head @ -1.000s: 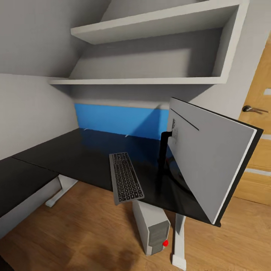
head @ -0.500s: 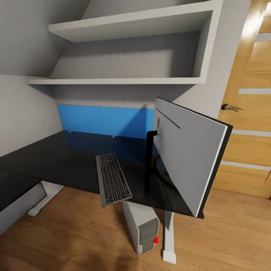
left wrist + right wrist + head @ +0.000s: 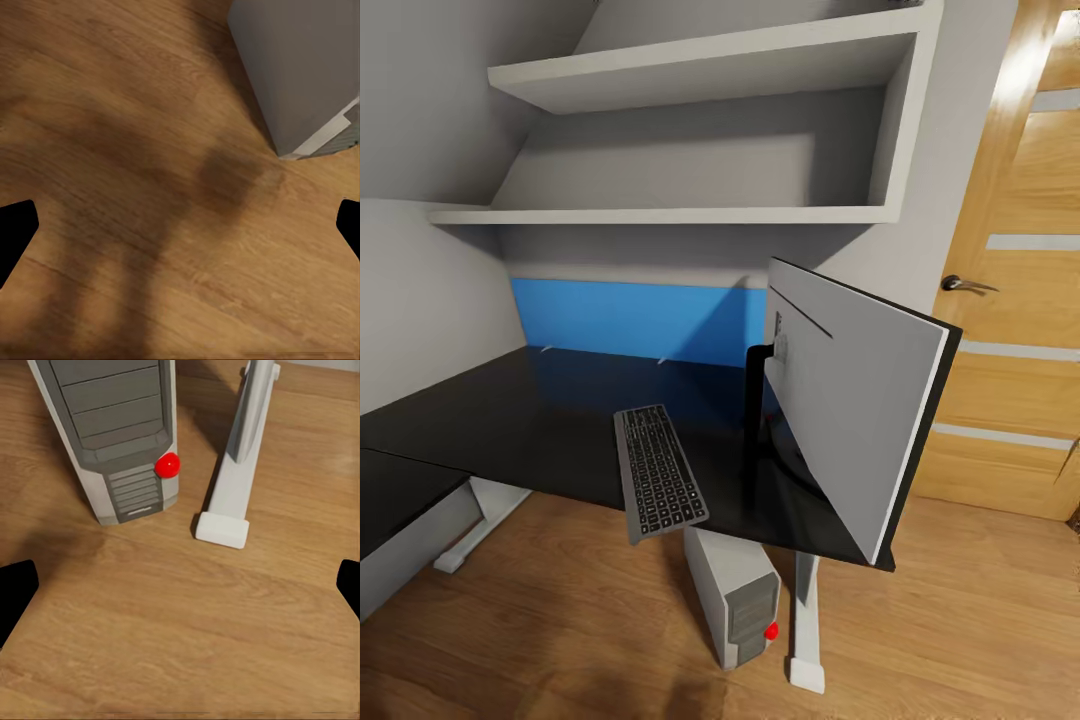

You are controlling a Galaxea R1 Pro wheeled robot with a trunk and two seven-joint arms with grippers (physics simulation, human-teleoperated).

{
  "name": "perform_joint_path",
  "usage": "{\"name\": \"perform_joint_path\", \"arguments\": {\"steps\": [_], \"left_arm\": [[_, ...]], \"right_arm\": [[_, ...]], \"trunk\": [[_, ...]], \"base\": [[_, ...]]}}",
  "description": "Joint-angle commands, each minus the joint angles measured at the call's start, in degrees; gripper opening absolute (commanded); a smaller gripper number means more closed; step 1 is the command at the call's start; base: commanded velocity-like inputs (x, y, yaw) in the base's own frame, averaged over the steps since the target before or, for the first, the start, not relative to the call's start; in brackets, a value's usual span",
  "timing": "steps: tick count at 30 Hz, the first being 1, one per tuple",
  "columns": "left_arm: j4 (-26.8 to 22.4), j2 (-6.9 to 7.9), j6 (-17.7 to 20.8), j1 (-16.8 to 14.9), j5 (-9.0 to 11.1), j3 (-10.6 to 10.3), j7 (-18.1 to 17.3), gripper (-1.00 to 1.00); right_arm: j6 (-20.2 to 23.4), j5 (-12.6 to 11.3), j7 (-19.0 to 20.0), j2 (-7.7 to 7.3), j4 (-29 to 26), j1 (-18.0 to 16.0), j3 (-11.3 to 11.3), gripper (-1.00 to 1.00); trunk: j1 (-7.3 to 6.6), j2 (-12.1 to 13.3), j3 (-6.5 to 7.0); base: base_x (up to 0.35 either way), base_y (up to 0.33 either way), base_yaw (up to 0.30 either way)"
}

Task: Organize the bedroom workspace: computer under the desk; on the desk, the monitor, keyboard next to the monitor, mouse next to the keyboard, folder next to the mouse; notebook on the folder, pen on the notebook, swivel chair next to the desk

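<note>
The glossy black desk (image 3: 530, 420) carries the wide monitor (image 3: 850, 400) at its right end, silver-grey back toward me. Left of the monitor's neck lies the keyboard (image 3: 658, 485), its near end hanging over the desk's front edge. Under the desk, beside the white leg (image 3: 805, 620), stands the computer (image 3: 745, 600) with its red light. In the right wrist view the computer (image 3: 120, 435) faces my open right gripper (image 3: 180, 589) above the floor. My left gripper (image 3: 180, 229) is open over bare floor near the computer's side (image 3: 300, 67). Mouse, folder, notebook, pen and swivel chair are out of view.
White shelves (image 3: 700, 210) hang over the desk, with a blue panel (image 3: 630, 320) along its back edge. An oak door (image 3: 1020, 300) stands at the right. A second dark desktop (image 3: 390, 490) adjoins at the left, above another white foot (image 3: 475, 520). Wood floor lies in front.
The whole picture has shifted left since a second ago, showing more of the door, so the camera moved. Desk, monitor, keyboard and computer keep their places.
</note>
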Motion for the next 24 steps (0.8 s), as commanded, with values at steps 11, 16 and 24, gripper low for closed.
{"name": "perform_joint_path", "arguments": {"steps": [11,16,24], "left_arm": [[0.05,-0.04,-0.08,-0.03,0.51,0.24,-0.56,1.0],[0.06,-0.04,-0.08,-0.03,0.51,0.24,-0.56,1.0],[0.06,-0.04,-0.08,-0.03,0.51,0.24,-0.56,1.0]], "right_arm": [[-0.2,0.65,-0.33,0.01,0.12,-0.07,-0.39,1.0],[-0.2,0.65,-0.39,0.01,0.12,-0.05,-0.38,1.0],[-0.2,0.65,-0.4,0.01,0.12,-0.05,-0.38,1.0]], "trunk": [[-0.03,-0.03,-0.46],[-0.03,-0.03,-0.89],[-0.03,-0.03,-1.62]], "base": [[-0.29,0.0,-0.001],[-0.331,0.0,0.0],[-0.335,0.0,0.0]]}}
